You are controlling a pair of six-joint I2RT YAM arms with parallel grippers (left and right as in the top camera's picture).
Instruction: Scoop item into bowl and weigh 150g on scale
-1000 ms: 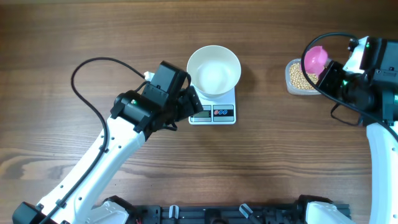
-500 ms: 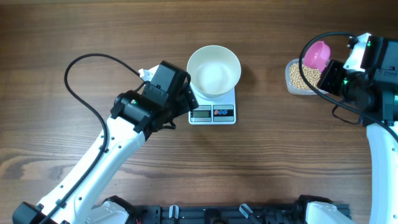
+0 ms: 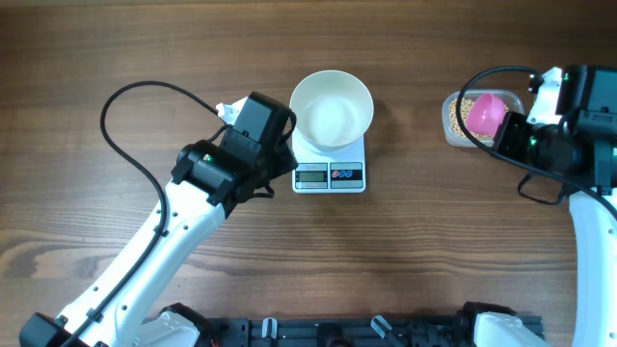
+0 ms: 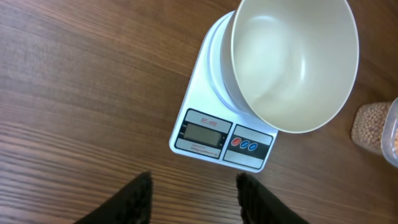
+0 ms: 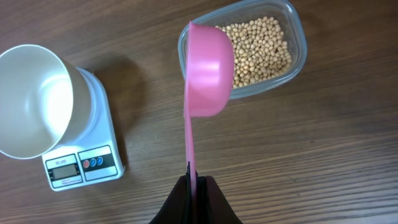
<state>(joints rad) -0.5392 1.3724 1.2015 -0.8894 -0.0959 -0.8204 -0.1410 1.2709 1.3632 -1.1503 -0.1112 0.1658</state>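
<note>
the item, many small round tan-beige beans [image 5: 258, 50], lies heaped in a clear rectangular plastic container [image 5: 301, 46] with rounded corners, on the robot's right side of the brown wooden table [image 5: 323, 155]. none shows in the bowl yet. nearest the right wrist camera, the right gripper [image 5: 196, 185] is pressed together on the thin flat handle of a pink plastic scoop [image 5: 208, 74], pinching it on edge. beyond, the scoop's cup hangs over the container's near left rim with its back to that camera; from overhead no beans show in it. farther left, the round, deep, plain white bowl [image 5: 31, 99] sits empty on the small white square digital scale [image 5: 102, 127], whose display is too small to read. the left gripper [image 4: 194, 186] hovers over bare wood just in front of the scale, fingers spread with nothing between them. the step in hand looks like the first scoop. the next move likely calls for tipping the cup down into the beans, lifting it level, and carrying it left over the bowl without spilling.
</note>
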